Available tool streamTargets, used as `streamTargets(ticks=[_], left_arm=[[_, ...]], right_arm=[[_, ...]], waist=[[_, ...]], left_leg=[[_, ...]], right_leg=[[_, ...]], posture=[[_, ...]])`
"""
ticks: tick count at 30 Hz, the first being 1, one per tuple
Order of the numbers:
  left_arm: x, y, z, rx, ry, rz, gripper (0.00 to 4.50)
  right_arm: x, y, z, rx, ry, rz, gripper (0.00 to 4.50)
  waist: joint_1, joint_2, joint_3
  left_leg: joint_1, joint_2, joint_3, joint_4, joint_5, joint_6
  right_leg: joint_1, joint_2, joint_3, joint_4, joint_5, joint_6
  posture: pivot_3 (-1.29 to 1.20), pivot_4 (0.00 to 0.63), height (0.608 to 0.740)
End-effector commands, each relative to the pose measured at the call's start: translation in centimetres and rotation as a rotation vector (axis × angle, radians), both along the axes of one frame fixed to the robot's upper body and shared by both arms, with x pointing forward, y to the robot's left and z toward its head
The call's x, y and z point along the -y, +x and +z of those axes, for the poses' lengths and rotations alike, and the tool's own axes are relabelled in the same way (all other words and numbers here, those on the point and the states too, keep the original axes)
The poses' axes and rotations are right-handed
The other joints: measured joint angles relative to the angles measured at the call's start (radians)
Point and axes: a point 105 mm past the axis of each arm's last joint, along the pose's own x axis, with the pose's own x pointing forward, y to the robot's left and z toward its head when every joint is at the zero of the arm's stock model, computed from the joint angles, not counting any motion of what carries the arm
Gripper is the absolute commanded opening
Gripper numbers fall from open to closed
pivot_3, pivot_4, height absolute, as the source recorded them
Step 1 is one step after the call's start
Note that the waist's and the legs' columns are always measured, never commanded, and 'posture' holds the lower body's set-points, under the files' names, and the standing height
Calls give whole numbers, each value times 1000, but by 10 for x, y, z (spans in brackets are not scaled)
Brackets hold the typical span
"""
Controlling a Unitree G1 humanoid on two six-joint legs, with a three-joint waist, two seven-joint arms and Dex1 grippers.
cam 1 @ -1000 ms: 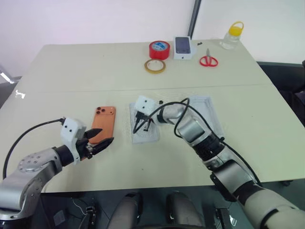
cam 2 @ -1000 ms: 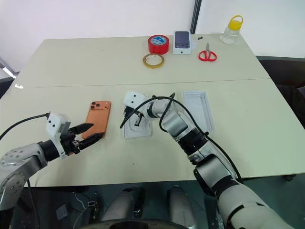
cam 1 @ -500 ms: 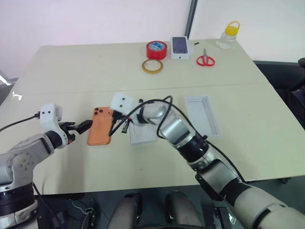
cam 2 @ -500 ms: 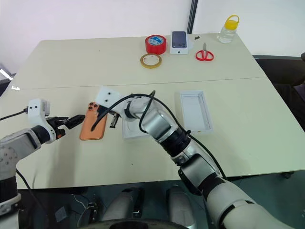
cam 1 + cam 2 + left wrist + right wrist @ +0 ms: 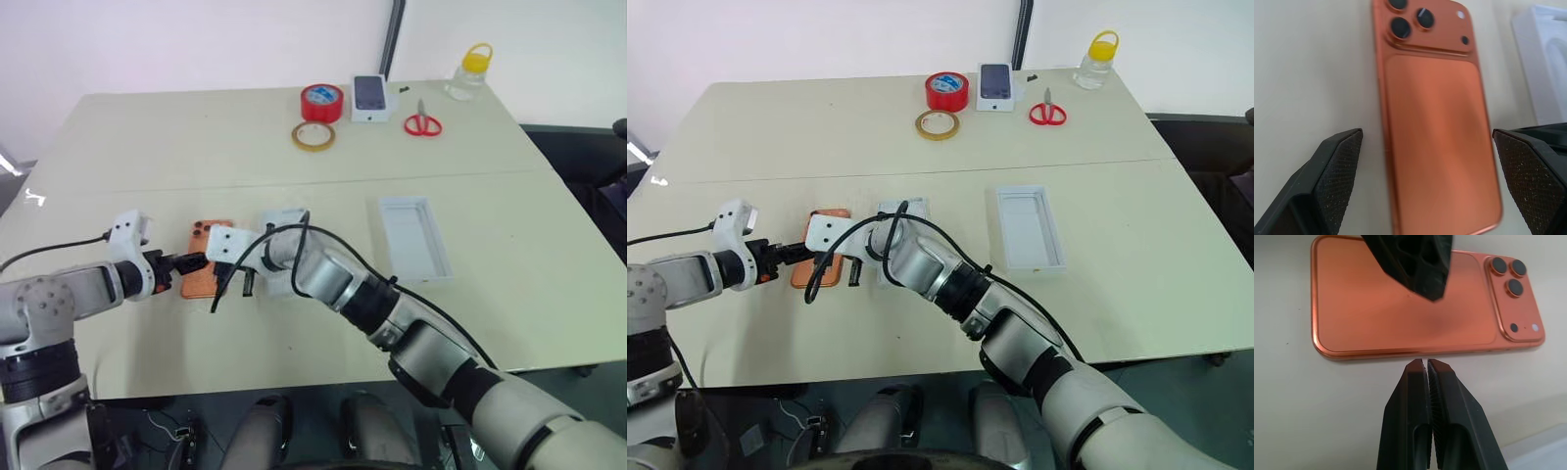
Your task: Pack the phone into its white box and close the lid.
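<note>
On the near left of the table, the phone lay camera-side up, just left of the white box. Flanking its sides, the left gripper stood spread wide, probably to pinch it, while the right gripper, fingers pressed together, stood just short of its right edge as if to brace it.

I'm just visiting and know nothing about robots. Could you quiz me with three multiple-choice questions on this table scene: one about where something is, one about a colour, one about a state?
1. Where do the scissors lie?
A. at the table's far edge, beside the small box with a phone picture
B. inside the lid
C. on the phone

2. What colour is the phone?
A. black
B. orange
C. green

3. How is the right pincer?
A. wide open
B. shut on the tape
C. shut, holding nothing

Answers: 1 A, the head views show them there. 2 B, its orange back faces up. 3 C, its fingers meet beside the phone's edge.
</note>
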Motion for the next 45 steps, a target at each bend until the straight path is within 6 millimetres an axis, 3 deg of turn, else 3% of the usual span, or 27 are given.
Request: streamTargets(ticks=[1, 12, 24, 27, 30, 39, 42, 45], left_arm=[[28, -10, -8, -51, -75, -123, 4459], [53, -13, -10, -48, -210, -156, 4459], [40, -4, -5, -35, -301, -62, 4459], [35, -2, 1, -13, -319, -37, 3697], [29, -1, 3, -6, -324, -14, 2285], [24, -1, 1, 0, -401, 56, 2285], [23, -2, 1, 2, -425, 76, 1385], [23, -3, 1, 7, -440, 84, 59]], right_arm=[[-7, -3, 12, 43, 10, 43, 137], [21, 2, 10, 44, -8, 5, 137], [37, 2, 9, 43, -6, -31, 137], [37, 1, 10, 46, -3, -30, 137], [36, 0, 12, 52, 1, -26, 137], [35, -1, 26, 73, 34, -19, 137], [36, -1, 35, 88, 56, -22, 137], [42, 1, 44, 123, 63, -31, 137]], waist=[[0, 0, 0], [12, 0, -1], [21, 0, -1], [21, 0, -1], [19, -1, -1], [16, -1, -1], [17, -1, -1], [20, -2, -1]], left_leg=[[0, 0, 0, 0, 0, 0], [0, -1, -1, 1, 0, 0], [0, -1, -1, 1, 0, 0], [0, -1, -1, 1, 0, 0], [0, -1, -1, 1, 0, 0], [0, 0, -1, 1, 0, 0], [0, 0, -1, 1, 0, 0], [0, 0, -1, 1, 0, 0]], right_leg=[[0, 0, 0, 0, 0, 0], [1, -1, -1, -1, 0, 0], [1, -1, -1, -1, 0, 0], [1, -1, -1, -1, 0, 0], [1, -1, -1, -1, 0, 0], [1, 0, -1, -1, 0, 0], [1, 0, -1, -1, 0, 0], [1, 0, -1, -1, 0, 0]], posture=[[0, 150, 740], [0, 150, 740], [0, 150, 740], [0, 150, 740], [0, 150, 740], [0, 150, 740], [0, 150, 740], [0, 150, 740]])
